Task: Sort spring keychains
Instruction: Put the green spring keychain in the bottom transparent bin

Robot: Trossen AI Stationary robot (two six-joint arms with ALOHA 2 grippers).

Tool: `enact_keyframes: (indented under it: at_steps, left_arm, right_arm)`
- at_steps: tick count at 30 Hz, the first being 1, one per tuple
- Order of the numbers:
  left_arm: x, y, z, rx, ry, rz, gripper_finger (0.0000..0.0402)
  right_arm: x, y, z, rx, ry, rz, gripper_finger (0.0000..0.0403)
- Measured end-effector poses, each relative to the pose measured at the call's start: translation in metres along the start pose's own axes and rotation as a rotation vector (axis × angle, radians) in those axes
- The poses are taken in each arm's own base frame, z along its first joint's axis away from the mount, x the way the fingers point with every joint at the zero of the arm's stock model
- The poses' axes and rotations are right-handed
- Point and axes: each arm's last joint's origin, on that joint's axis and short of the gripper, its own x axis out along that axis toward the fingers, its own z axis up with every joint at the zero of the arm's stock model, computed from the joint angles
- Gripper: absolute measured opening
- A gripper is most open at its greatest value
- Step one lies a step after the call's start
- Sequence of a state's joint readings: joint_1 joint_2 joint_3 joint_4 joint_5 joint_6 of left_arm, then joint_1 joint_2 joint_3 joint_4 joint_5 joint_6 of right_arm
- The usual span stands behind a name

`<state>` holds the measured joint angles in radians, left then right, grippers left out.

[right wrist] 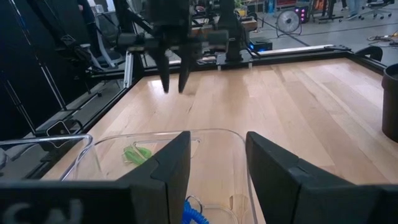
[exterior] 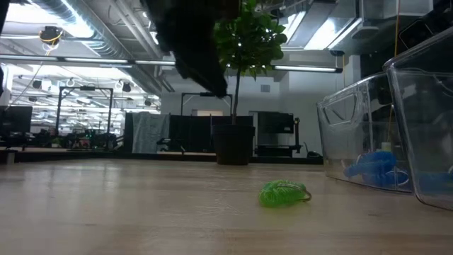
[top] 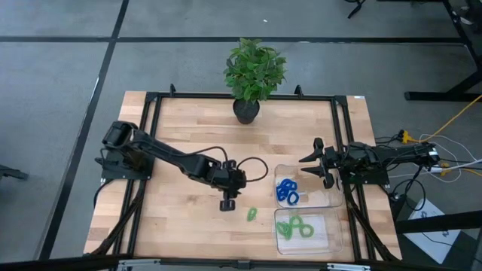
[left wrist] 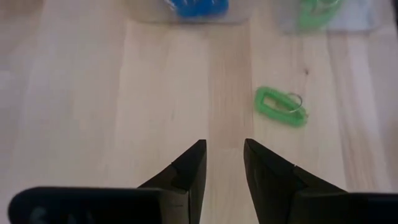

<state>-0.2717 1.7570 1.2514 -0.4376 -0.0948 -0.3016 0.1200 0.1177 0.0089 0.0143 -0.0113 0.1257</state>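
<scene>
Spring keychains, small coiled plastic loops in bright blue and bright green, are nearly all sorted: the blue ones (top: 287, 191) lie in the clear plastic tray (top: 328, 197) near the table's right edge, the green ones (top: 298, 227) in a second clear tray (top: 325, 239) just beside it, toward the front right corner. One loose green spring keychain (top: 251, 214) lies on the bare light wooden table (top: 173, 135), just beside the green tray and nearer the front edge than the middle. The left gripper (top: 229, 202) hangs above the wood close by, its fingers parted and empty, the coil off to one side of them. The right gripper (top: 324, 162) waits over the far rim of the blue tray, fingers apart, holding nothing. The step in hand looks like picking up that last green coil. To do it well, the left gripper should first shift sideways until the coil sits squarely between the fingers, then descend almost to the wood. Closing across the coil's narrow side would suit the modest gap. Its small metal ring could snag or slip, so grip the plastic body.
</scene>
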Motion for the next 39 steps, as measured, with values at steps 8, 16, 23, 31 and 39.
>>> enact_keyframes:
  at_steps: [8,16,23,31,39]
  left_arm:
    - [0.038,-0.007,-0.002,0.07,-0.063,-0.039,0.0102]
    - [0.081,-0.023,-0.019,-0.065,-0.021,-0.113,0.0102]
    - [0.091,-0.041,-0.027,-0.086,-0.03,-0.146,0.0102]
    - [0.09,-0.042,-0.027,-0.355,-0.018,-0.143,0.0102]
    - [0.091,-0.036,-0.025,-0.548,-0.049,-0.084,0.0102]
  right_arm:
    - [0.0,0.0,0.0,0.0,0.0,-0.001,0.0154]
    - [0.0,0.0,0.0,-0.001,0.0,0.0,0.0154]
    - [0.0,0.0,0.0,-0.001,0.0,0.0,0.0154]
    - [0.0,0.0,0.0,0.0,0.0,0.0,0.0154]
    - [0.0,0.0,0.0,0.0,0.0,0.0,0.0154]
